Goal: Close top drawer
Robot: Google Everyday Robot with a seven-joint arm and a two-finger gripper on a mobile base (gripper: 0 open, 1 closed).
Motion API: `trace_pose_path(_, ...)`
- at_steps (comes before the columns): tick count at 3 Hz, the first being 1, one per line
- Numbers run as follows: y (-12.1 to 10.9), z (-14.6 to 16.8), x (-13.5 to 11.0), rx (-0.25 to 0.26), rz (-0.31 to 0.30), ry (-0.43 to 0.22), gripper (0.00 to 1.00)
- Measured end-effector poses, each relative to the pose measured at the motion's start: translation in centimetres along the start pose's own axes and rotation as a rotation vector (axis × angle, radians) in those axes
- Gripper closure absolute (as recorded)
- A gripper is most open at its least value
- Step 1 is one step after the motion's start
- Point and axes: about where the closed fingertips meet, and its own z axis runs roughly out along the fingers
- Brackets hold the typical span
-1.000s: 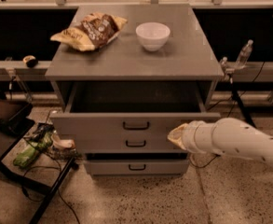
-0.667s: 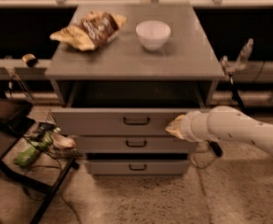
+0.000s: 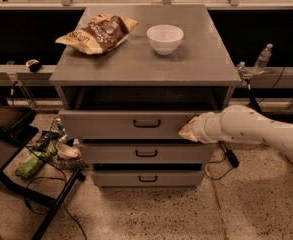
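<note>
you are seeing the gripper (image 3: pixel 187 130) pressing against the right end of the top drawer (image 3: pixel 116 124) front, and you cannot tell whether it is wide or narrow. the drawer is sticking partly out of the cabinet (image 3: pixel 146 66), above the two lower drawers (image 3: pixel 111 153). its inside is lying in shadow, so you cannot tell what it is holding. on the cabinet top a bowl (image 3: pixel 165 38) and a chip bag (image 3: pixel 97 33) are sitting apart
</note>
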Motion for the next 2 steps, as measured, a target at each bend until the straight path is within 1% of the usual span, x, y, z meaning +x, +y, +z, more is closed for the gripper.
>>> trace_pose_path(1,-0.11,0.09,-0.04,0.001,0.0,0.0,0.73)
trace_pose_path(2,-0.11,0.09,-0.05,0.001,0.0,0.0,0.5)
